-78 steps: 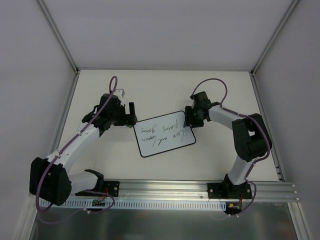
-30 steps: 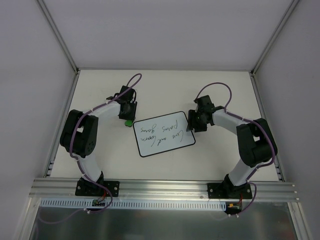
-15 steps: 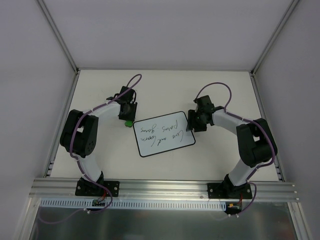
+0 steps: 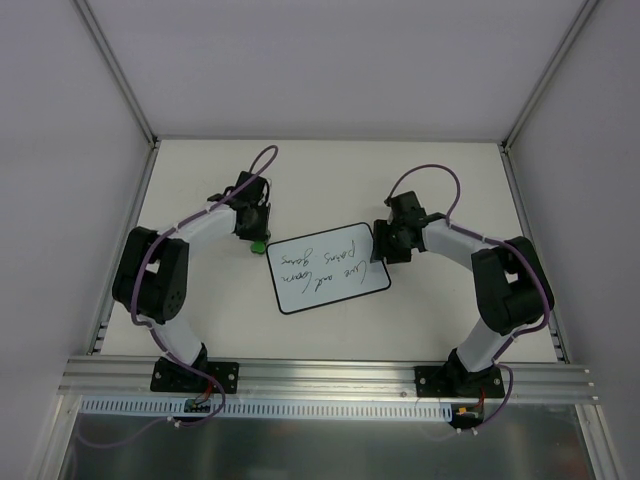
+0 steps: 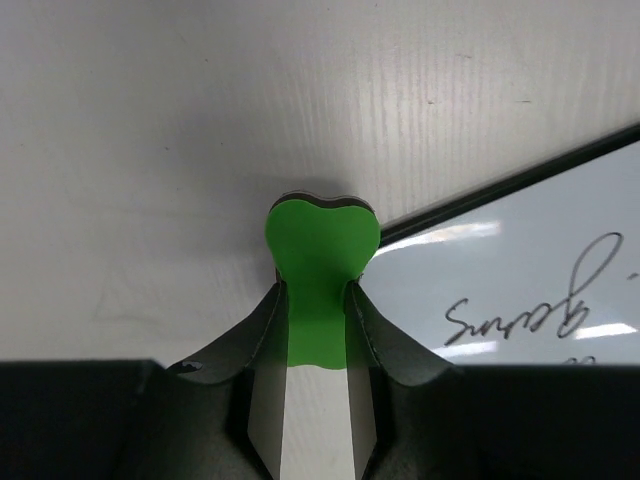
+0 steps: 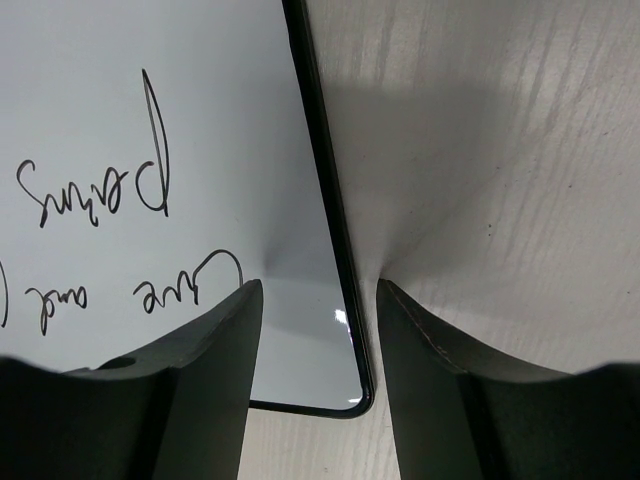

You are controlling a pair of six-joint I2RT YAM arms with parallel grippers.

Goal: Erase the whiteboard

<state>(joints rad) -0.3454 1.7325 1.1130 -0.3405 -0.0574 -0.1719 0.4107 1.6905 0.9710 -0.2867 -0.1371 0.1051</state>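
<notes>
From above, the whiteboard [image 4: 328,268] lies mid-table [image 4: 330,180], its long axis running from lower left to upper right, dark handwriting across it. The left gripper [image 4: 256,238] sits just off the board's upper-left corner with the green eraser [image 4: 258,245] under it, and the right gripper [image 4: 385,245] is at the board's right edge. In the left wrist view the fingers [image 5: 250,345] pinch the eraser's narrow waist, and the board's black rim begins just right of the eraser, with writing toward the frame's lower right. In the right wrist view the jaws stand spread, straddling the rim near a rounded corner and gripping nothing; whether they press on it I cannot tell. The wipe likely falls to the left arm, sweeping rightward along the long axis
</notes>
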